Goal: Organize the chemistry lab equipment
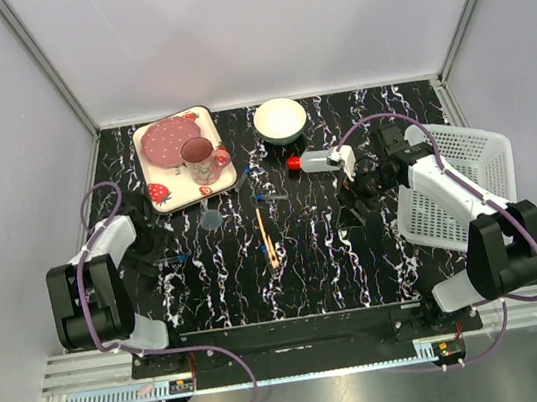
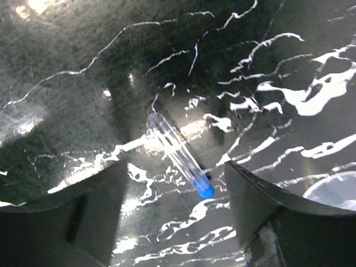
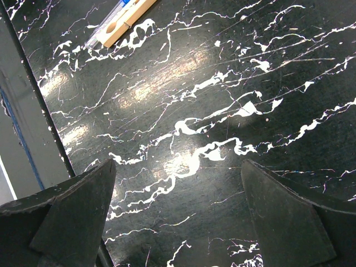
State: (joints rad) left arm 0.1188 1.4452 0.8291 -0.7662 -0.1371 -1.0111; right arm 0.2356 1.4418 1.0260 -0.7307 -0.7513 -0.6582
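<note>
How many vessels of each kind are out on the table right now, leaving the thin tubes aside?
White bowl: 1
Pink mug: 1
Strawberry-print tray: 1
White basket: 1
Red-capped bottle: 1
Small clear cup: 1
Total: 6

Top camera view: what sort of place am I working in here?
Most likely a staged robot test cell, not a real lab: plain white walls box in a black marbled table, and lab props like the blue-capped tube and red-capped bottle sit alongside a strawberry-print tray.
</note>
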